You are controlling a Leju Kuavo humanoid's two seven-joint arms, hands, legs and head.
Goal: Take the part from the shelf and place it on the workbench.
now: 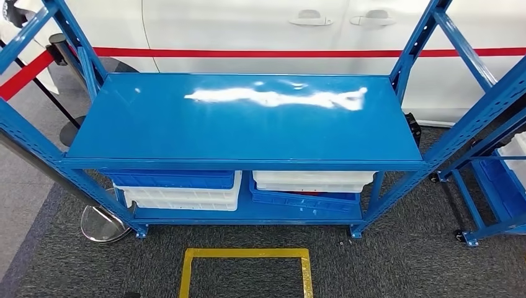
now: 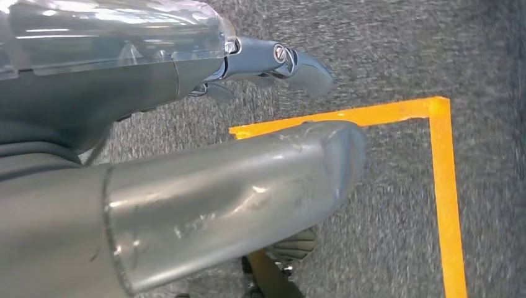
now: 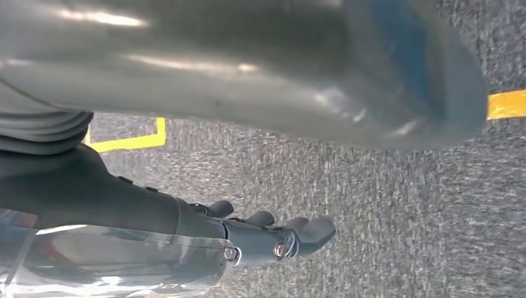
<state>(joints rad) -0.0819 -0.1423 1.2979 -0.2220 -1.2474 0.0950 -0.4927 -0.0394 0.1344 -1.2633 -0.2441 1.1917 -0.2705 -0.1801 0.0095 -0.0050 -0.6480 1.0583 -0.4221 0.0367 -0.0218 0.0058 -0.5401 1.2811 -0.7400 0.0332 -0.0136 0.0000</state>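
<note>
A blue metal shelf rack [image 1: 248, 124] stands right in front of me in the head view, its glossy top board catching a white glare. On its lower level sit stacked blue and white bins [image 1: 180, 189] on the left and a white bin over a tilted blue one [image 1: 310, 189] on the right; what they hold is hidden. My left hand [image 2: 236, 186] hangs over the grey carpet, fingers [image 2: 291, 62] apart, holding nothing. My right hand [image 3: 248, 93] also hangs over the carpet, with its fingers [image 3: 279, 239] loosely extended and nothing in them.
A yellow taped square [image 1: 245, 270] marks the carpet just before the rack. A white car [image 1: 279, 31] with a red barrier belt in front of it stands behind the rack. A stanchion base [image 1: 102, 223] with a red belt is at the left, and a blue wheeled cart [image 1: 496, 192] is at the right.
</note>
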